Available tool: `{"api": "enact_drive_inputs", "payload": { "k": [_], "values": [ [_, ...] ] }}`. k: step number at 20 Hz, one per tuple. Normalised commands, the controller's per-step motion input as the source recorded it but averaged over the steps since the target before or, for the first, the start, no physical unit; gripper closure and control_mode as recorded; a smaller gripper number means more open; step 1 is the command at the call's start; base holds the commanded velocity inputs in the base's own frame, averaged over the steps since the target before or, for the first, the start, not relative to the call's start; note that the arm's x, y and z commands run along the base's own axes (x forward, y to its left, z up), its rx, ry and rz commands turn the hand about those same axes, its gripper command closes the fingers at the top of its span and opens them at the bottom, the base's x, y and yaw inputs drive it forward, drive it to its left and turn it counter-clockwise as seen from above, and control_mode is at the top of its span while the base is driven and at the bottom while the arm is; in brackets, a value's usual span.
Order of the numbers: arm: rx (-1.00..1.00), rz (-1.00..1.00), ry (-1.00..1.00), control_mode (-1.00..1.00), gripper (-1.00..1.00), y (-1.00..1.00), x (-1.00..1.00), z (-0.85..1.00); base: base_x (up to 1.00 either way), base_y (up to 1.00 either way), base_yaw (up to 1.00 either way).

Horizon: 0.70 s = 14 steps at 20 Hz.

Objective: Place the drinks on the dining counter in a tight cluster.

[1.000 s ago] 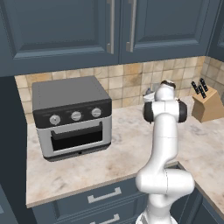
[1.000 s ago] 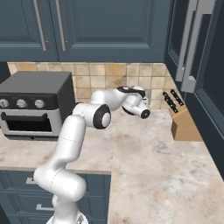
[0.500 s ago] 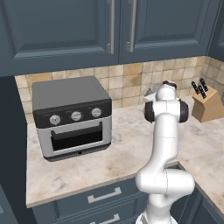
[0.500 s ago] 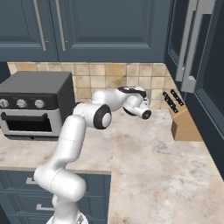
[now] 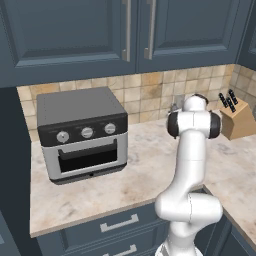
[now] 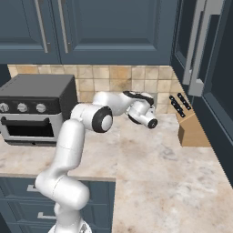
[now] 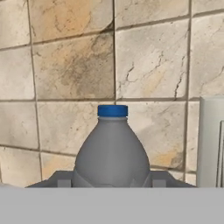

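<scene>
From the left base view, the white arm reaches past one toaster oven (image 5: 82,134) toward the tiled wall; one knife block (image 5: 236,119) stands at the right. From the right base view, the gripper (image 6: 152,123) sits low over the worktop (image 6: 159,164), near the backsplash. In the hand view, one grey-blue bottle (image 7: 112,151) with a blue cap stands against the tiles, fingers (image 7: 59,180) pinched onto its body. I'd lift it straight and upright before swinging toward the dining counter.

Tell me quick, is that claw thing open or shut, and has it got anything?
Gripper: shut on the grey-blue bottle with the blue cap, up against the tiled wall.
</scene>
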Motion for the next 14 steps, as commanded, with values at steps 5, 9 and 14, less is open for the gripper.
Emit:
{"api": "enact_drive_inputs", "payload": {
  "k": [5, 9, 14],
  "values": [
    [0.04, 0.0, 0.0, -1.0, 1.0, 0.0, -0.45, 0.13, 0.0, 0.0, 0.0],
    [0.03, 0.0, 0.0, -1.0, 1.0, 0.0, -0.43, 0.24, 0.0, 0.0, 0.0],
    [0.0, 0.0, 0.0, -1.0, 1.0, 0.0, -0.51, 0.36, 0.0, 0.0, 0.0]
  ]
}}
